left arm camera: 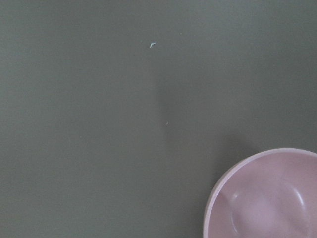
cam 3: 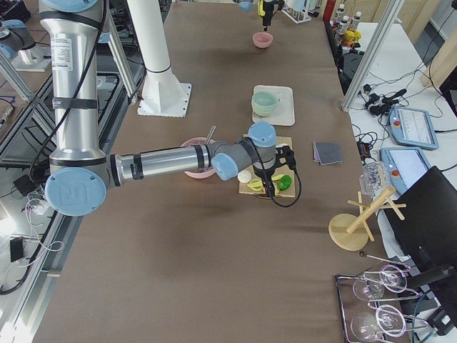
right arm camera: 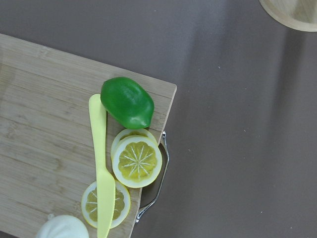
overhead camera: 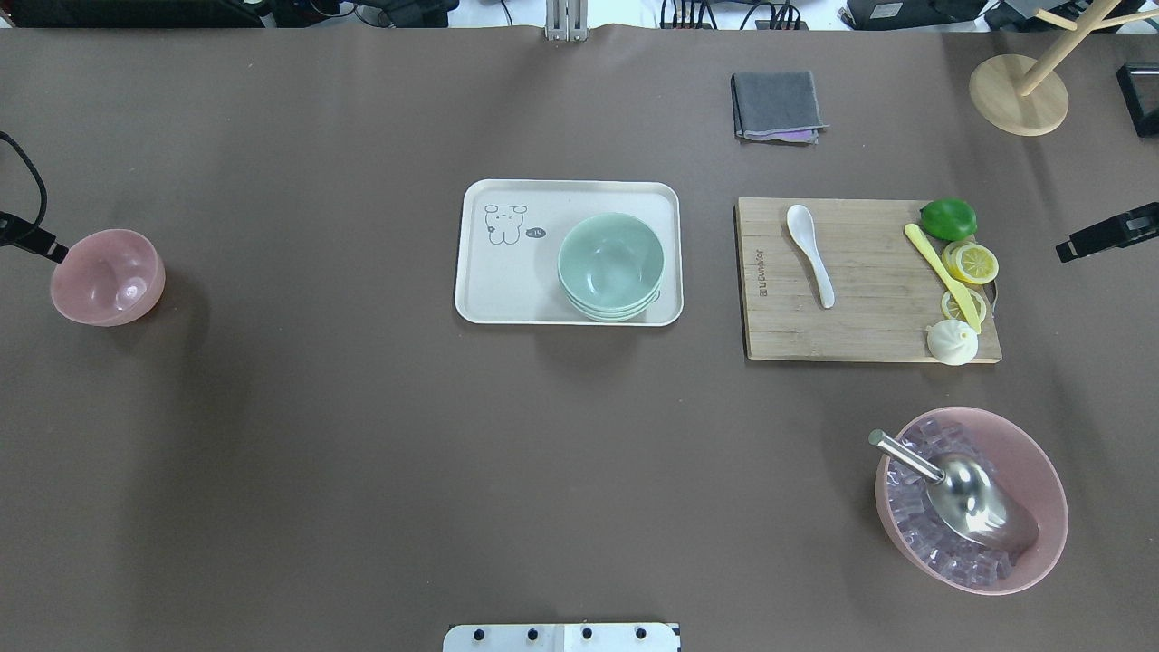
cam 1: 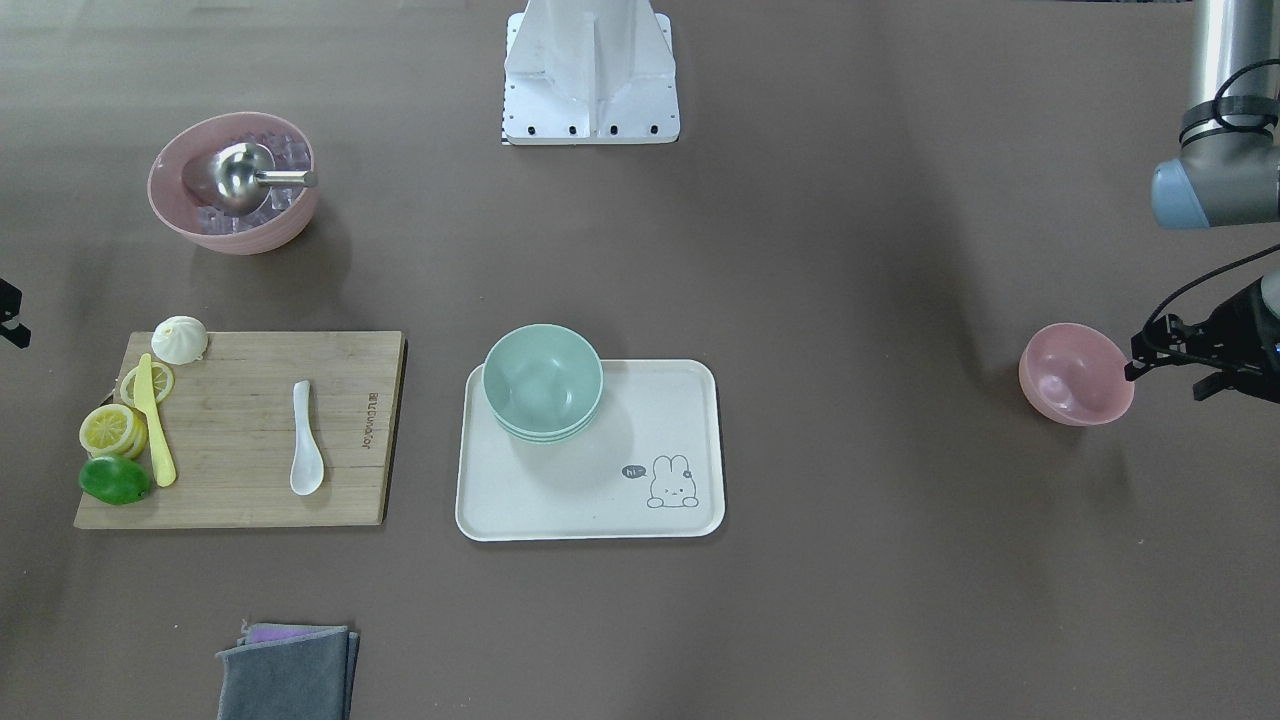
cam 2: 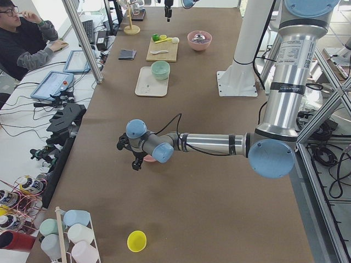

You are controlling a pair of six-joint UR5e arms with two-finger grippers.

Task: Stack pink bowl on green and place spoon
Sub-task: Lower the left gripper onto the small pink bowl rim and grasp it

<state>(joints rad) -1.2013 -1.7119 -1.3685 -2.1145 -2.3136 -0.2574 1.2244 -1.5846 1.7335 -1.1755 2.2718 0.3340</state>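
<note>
Left silver-and-blue jointed arm (cam 2: 219, 143) is held stretched out nearly level and low, forearm horizontal. Its black two-finger left gripper (cam 1: 1168, 380) is seen with fingers spread apart. Right silver-and-blue jointed arm (cam 3: 164, 163) is likewise extended level. Its black two-finger right gripper (overhead camera: 1077, 244) is cut off at the frame edge; fingers spread wide apart.

Stacked bowls (overhead camera: 610, 264) sit on tray (overhead camera: 507, 290), between lone bowl (overhead camera: 107, 276) and board (overhead camera: 869, 326) bearing spoon (overhead camera: 809, 252)

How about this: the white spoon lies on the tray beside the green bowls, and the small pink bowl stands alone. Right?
No: the white spoon lies on the wooden board, not the tray, as the overhead view shows. The small pink bowl does stand alone.
</note>
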